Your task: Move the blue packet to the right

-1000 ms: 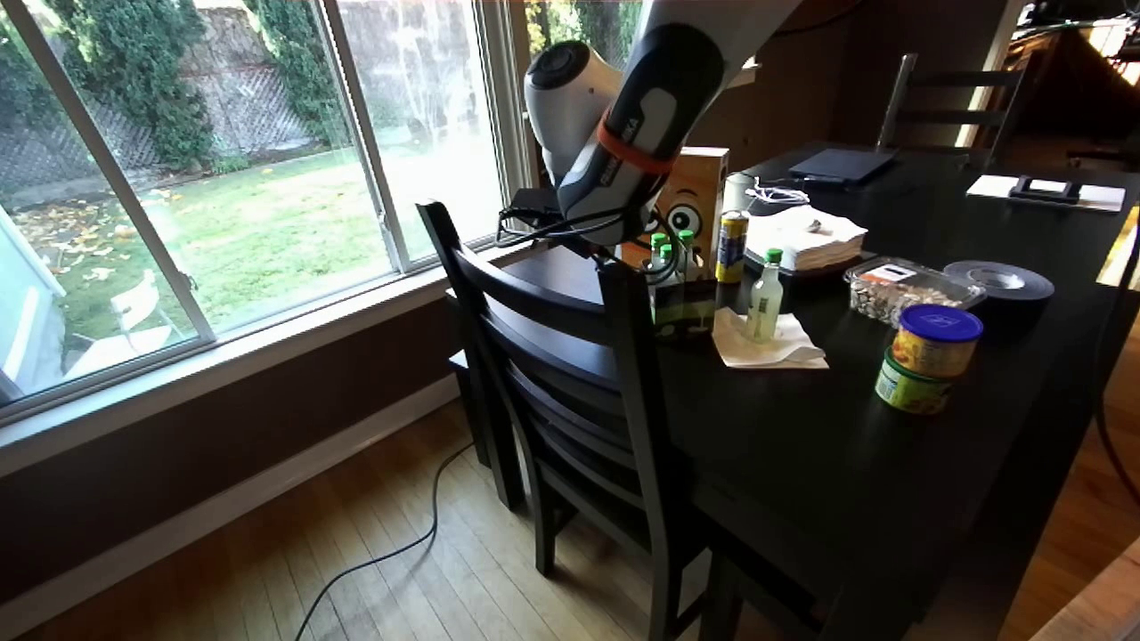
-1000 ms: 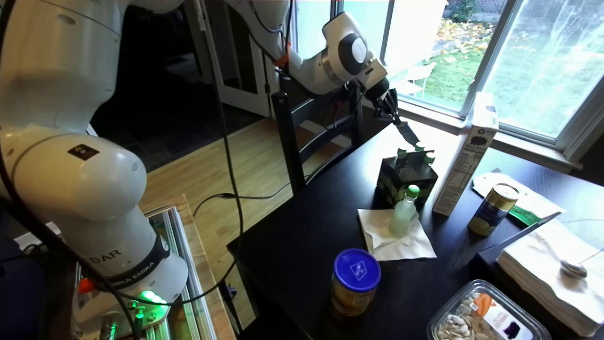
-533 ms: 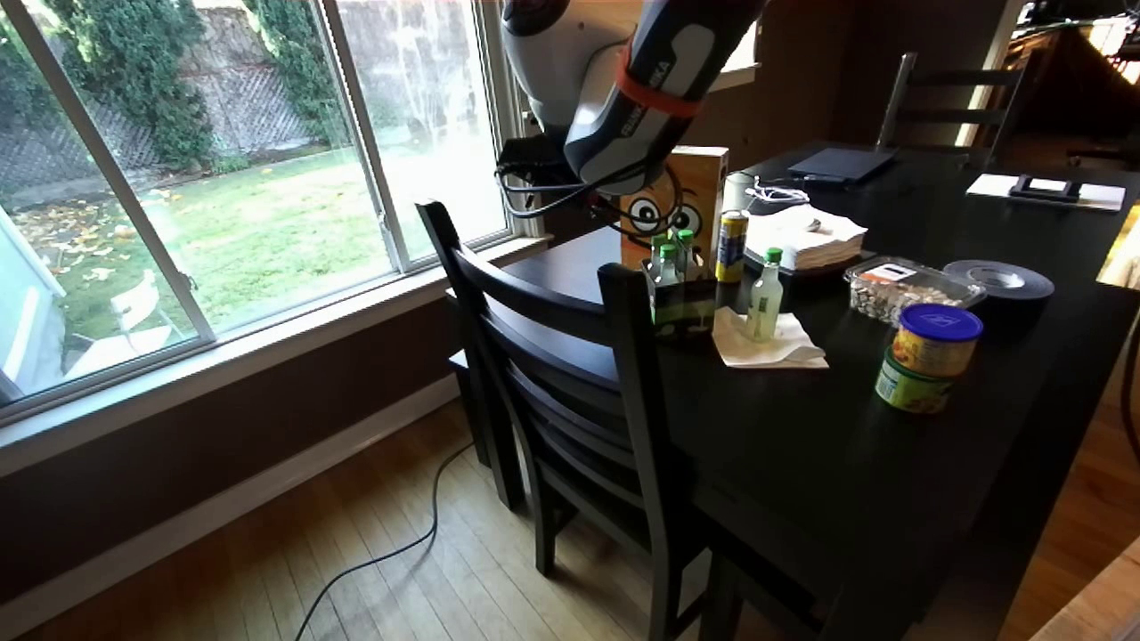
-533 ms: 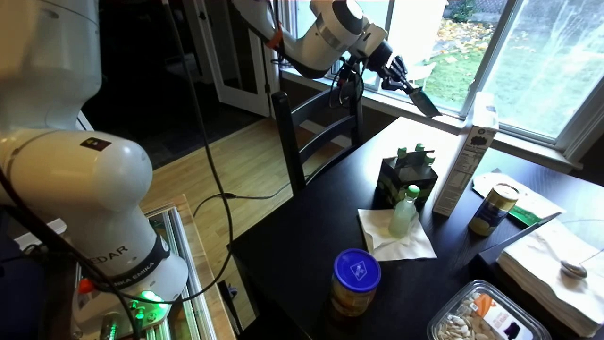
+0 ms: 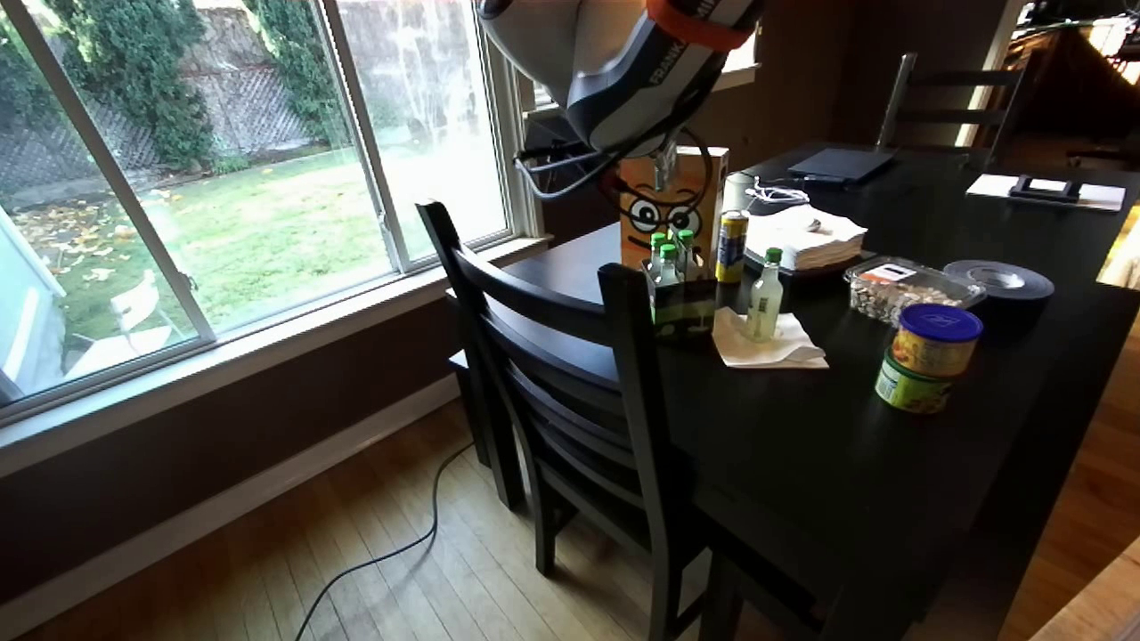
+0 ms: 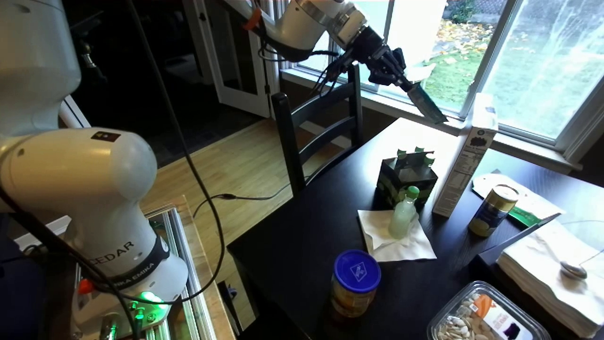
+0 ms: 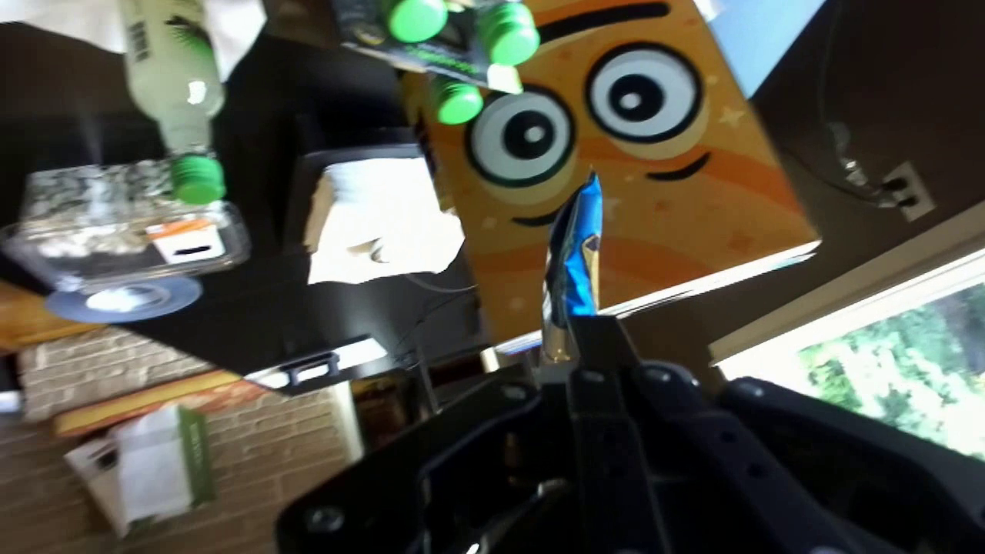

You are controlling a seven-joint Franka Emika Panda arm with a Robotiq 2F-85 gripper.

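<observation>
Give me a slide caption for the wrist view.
Gripper holding a blue packet, seen against an orange cartoon-faced box.

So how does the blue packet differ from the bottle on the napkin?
The blue packet is held in the air by the gripper; the bottle stands on the napkin. The blue packet is tilted, while the bottle is upright. The blue packet looks thin and shiny in the wrist view; the bottle is rounded and pale, with a green cap. In an exterior view, both look longer than wide.
</observation>
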